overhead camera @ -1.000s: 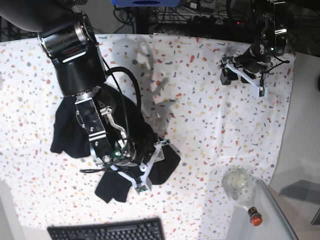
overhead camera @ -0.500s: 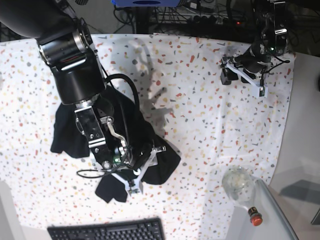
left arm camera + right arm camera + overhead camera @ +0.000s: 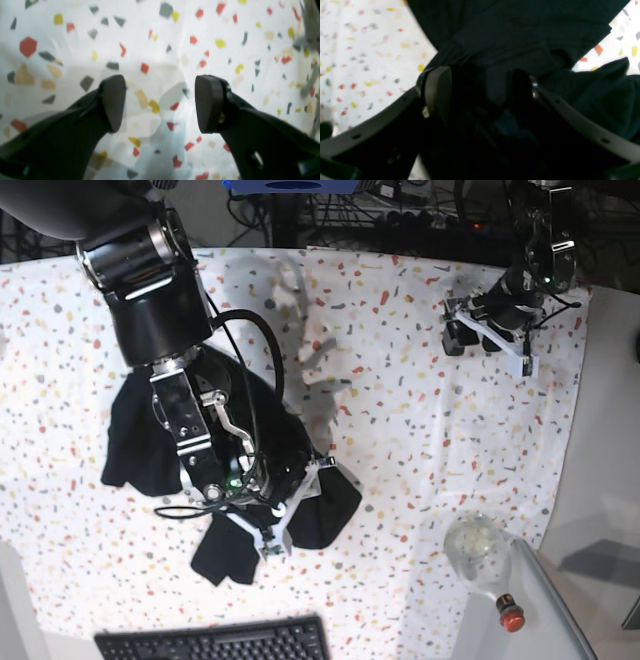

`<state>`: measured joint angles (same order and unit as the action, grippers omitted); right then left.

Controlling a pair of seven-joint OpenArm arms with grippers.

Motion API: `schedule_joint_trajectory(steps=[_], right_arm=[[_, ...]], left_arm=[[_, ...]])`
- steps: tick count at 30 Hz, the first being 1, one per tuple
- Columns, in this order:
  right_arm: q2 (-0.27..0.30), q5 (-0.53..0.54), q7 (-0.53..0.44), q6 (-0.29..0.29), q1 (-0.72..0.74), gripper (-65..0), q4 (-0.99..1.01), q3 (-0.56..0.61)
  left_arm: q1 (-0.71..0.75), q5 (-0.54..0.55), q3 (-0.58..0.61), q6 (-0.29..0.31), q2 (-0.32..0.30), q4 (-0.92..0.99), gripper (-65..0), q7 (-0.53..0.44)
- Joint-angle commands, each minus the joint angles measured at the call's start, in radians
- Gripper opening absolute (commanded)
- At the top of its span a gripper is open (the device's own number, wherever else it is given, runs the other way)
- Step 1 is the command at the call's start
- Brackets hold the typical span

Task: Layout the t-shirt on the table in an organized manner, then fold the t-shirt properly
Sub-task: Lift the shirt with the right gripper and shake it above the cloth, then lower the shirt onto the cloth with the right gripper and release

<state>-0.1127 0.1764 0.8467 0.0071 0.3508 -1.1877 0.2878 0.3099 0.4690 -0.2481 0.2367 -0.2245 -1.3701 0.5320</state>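
Base view, t-shirt point(image 3: 150, 435) under right claw point(image 3: 296, 510)

No text, label or number can be read anywhere.

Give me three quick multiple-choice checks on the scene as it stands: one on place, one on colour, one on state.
1. Where does the t-shirt lie on the table?
A. base view's left half
B. far right corner
C. on the keyboard

2. What colour is the t-shirt?
A. white
B. black
C. red

3. How is the left gripper?
A. shut on the t-shirt
B. shut on nothing
C. open over bare table

Answers: 1 A, the crumpled cloth sits under the right gripper on the left; 2 B, it is dark throughout; 3 C, its fingers stand apart with only speckled cloth between.
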Motion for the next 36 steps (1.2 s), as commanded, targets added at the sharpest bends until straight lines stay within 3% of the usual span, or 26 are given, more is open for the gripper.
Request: schedule_joint_trajectory(steps=[1,15,17,21,22,26,30,34,36], right_arm=[[-0.008,0.004,-0.017,0.0,0.026,-28.5,-0.044,0.0],[-0.008,0.004,-0.013,0.0,0.003,-29.1,-0.002,0.0],[-0.008,0.004,-0.013,0.0,0.001,-35.0,-0.002,-0.005],[-0.008,0.004,-0.008,0.0,0.001,-63.3,-0.005,-0.006],[-0.008,0.004,-0.007,0.0,0.0,-65.0,-0.018,-0.006],[-0.008,0.004,-0.004,-0.005,-0.039,-65.0,-0.123,-0.008],[0.0,0.002,0.059,-0.005,-0.077,-65.0,-0.283,-0.017],[0.005,-0.002,0.11,-0.005,-0.097,-65.0,-0.401,-0.129],[0.043,-0.001,0.115,-0.003,-0.097,-65.0,-0.436,-0.197]], left_arm=[[0.007,-0.011,-0.001,-0.006,-0.006,0.013,-23.0,0.032],[0.005,-0.011,-0.001,-0.004,-0.006,0.018,-23.0,0.03],[0.007,-0.011,-0.001,-0.004,-0.006,0.021,-23.0,0.03],[0.008,-0.011,-0.001,-0.004,-0.006,0.021,-23.0,0.03],[0.008,-0.011,-0.001,-0.004,-0.006,0.021,-23.0,0.03],[0.008,-0.011,-0.001,-0.003,-0.006,0.021,-23.0,0.03],[0.007,-0.011,-0.001,-0.003,-0.006,0.019,-23.0,0.03],[0.007,-0.011,-0.001,-0.003,-0.006,0.013,-23.0,0.03],[0.007,-0.011,-0.001,-0.003,-0.006,0.013,-23.0,0.03]])
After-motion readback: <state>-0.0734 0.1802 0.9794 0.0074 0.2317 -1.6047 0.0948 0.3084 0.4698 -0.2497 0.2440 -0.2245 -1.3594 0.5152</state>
